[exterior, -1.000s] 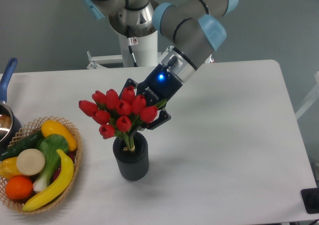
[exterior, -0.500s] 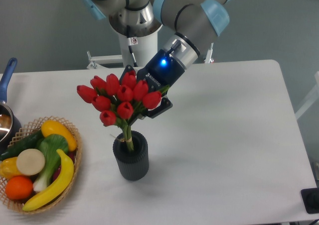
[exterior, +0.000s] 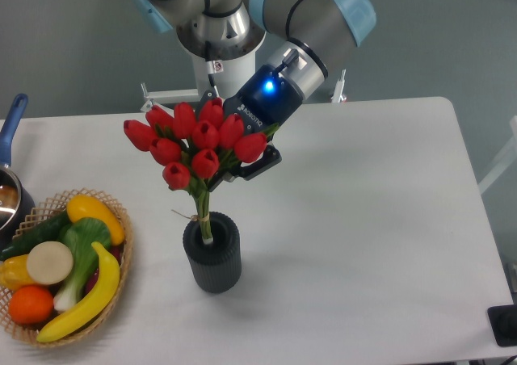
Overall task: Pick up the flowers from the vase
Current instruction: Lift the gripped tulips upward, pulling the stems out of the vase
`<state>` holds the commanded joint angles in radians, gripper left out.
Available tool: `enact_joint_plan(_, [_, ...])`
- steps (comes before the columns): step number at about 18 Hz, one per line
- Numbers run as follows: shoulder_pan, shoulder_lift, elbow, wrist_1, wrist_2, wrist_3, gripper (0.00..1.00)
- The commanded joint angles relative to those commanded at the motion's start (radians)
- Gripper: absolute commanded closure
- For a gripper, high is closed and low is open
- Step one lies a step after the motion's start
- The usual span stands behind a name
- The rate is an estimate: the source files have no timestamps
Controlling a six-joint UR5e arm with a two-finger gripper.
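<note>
- The flowers [exterior: 196, 143], a bunch of red tulip buds with green leaves, are seen raised above the vase [exterior: 212, 256].
- The pale stems are tied with string just above the vase mouth; only the stem ends are seen inside the opening.
- The bunch is tilted, heads leaning up and to the left of the picture.
- The gripper [exterior: 242, 157] is placed behind and just right of the blooms, angled down from the upper right; a blue light is lit on its body.
- The jaws are mostly hidden by the buds; one dark finger is seen beside the lower right blooms. They appear closed on the bunch below the heads, though the contact itself cannot be seen.
- The vase, dark and ribbed, stands upright on the white worktop [exterior: 371, 220], near the front centre.
- A wicker basket [exterior: 121, 220] with fruit and vegetables is set at the left front, well apart from the vase.
- A pan with a blue handle [exterior: 10, 131] is partly seen at the left edge.
</note>
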<state>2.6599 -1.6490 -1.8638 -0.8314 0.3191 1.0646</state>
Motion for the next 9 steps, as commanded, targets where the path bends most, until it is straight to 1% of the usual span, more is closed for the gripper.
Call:
enact_joint_plan(4, [0.008,0.0,0.006,-0.002,-0.035,-0.002,0.45])
enact_joint_plan(9, [0.038,0.005,0.029,-0.002,-0.087,-0.071,0.45])
